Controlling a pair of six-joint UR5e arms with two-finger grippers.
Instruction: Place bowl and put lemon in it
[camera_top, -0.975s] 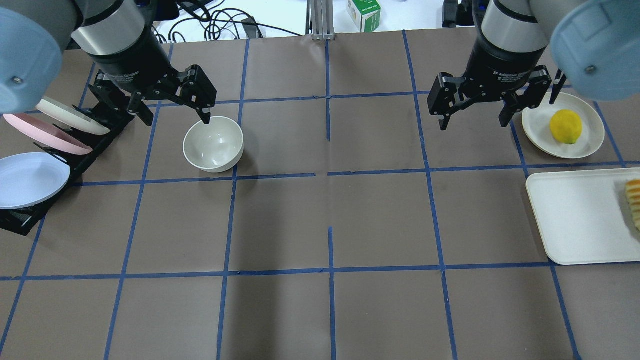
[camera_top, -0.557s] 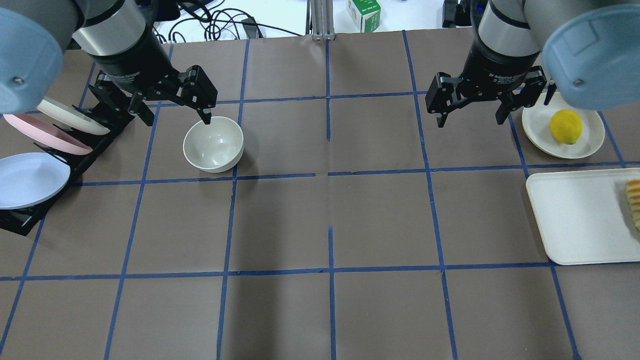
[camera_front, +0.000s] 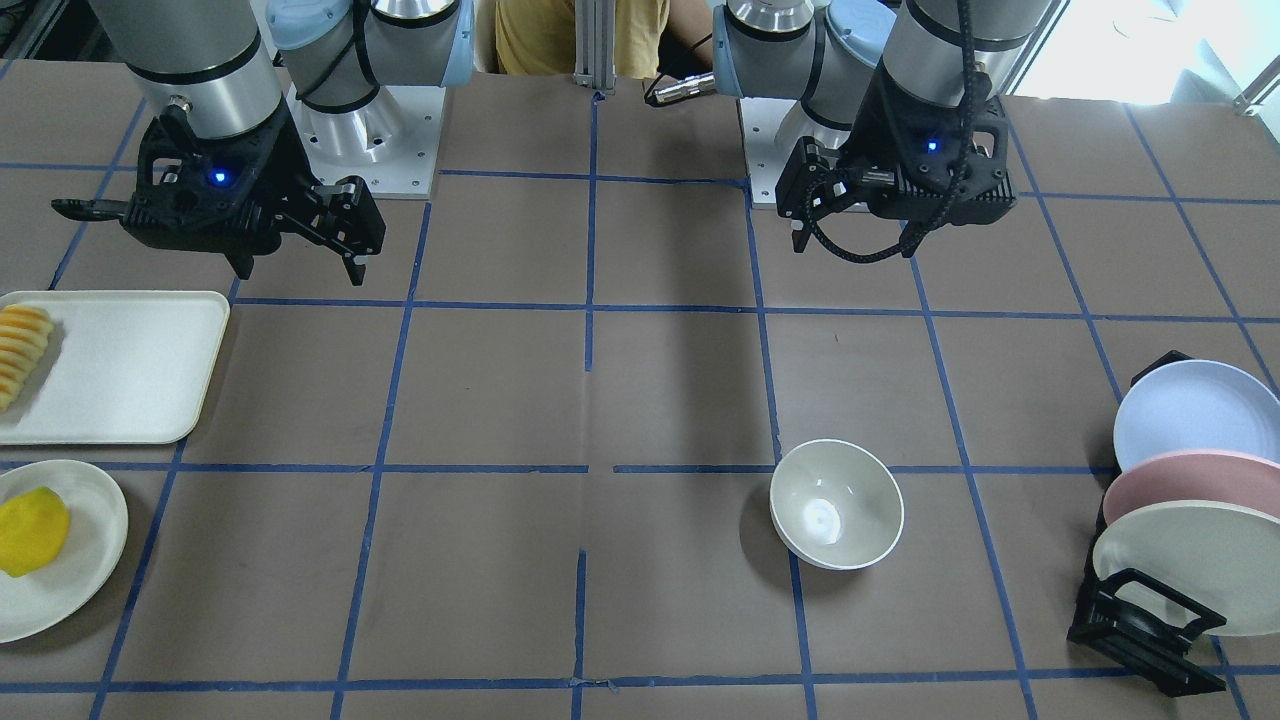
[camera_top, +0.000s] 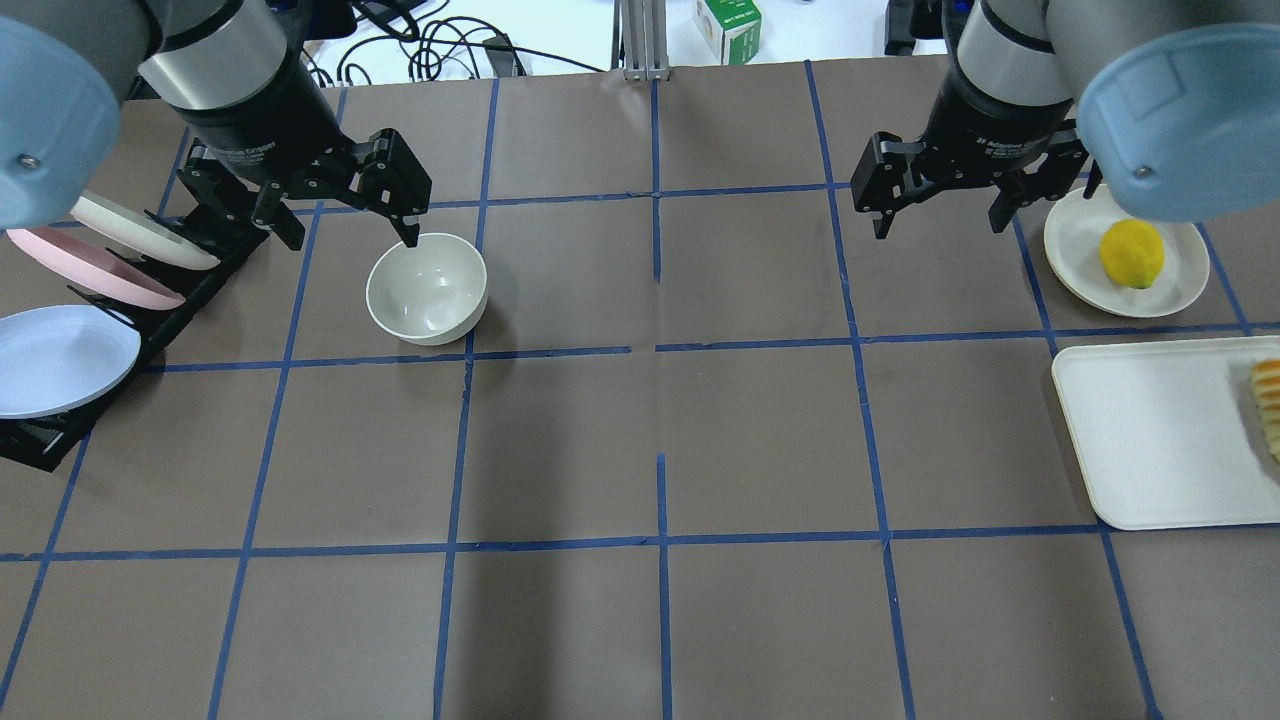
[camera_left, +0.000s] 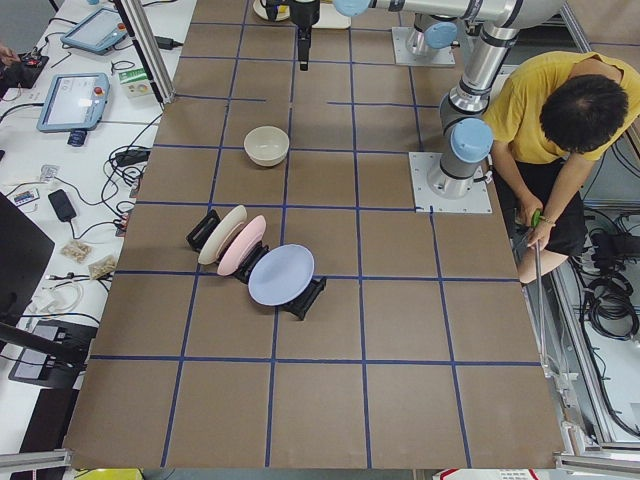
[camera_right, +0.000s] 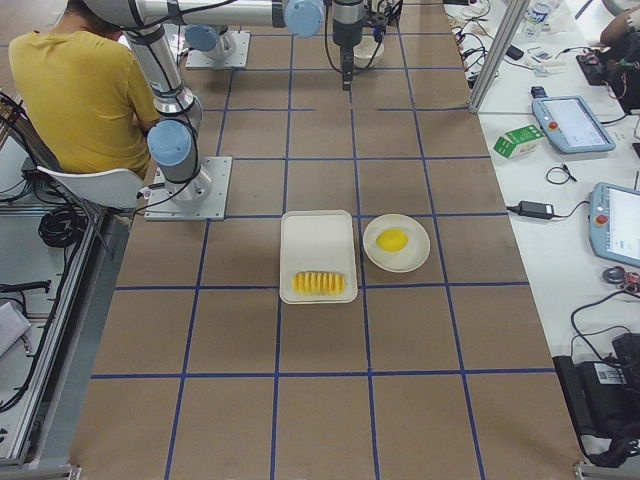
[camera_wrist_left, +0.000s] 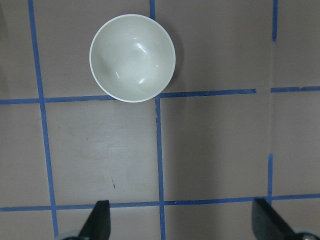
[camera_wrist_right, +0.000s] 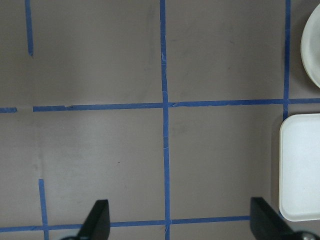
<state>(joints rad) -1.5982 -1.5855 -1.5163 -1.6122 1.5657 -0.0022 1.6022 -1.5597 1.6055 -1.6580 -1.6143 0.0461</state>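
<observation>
The off-white bowl (camera_top: 427, 290) stands upright and empty on the table's left half; it also shows in the front view (camera_front: 836, 503) and the left wrist view (camera_wrist_left: 132, 57). My left gripper (camera_top: 352, 235) is open and empty, raised above the table just beyond the bowl's far-left rim. The yellow lemon (camera_top: 1131, 253) lies on a small white plate (camera_top: 1075, 270) at the far right, also in the front view (camera_front: 30, 530). My right gripper (camera_top: 938, 228) is open and empty, raised to the left of that plate.
A white tray (camera_top: 1150, 440) with a ridged, golden-yellow bread roll (camera_top: 1268, 405) sits in front of the lemon's plate. A black dish rack (camera_top: 190, 290) with three plates stands at the left edge. A person in yellow (camera_left: 560, 110) sits behind the robot.
My right gripper has drifted a little toward the table's far edge, still open. My left gripper and the bowl have hardly moved.
</observation>
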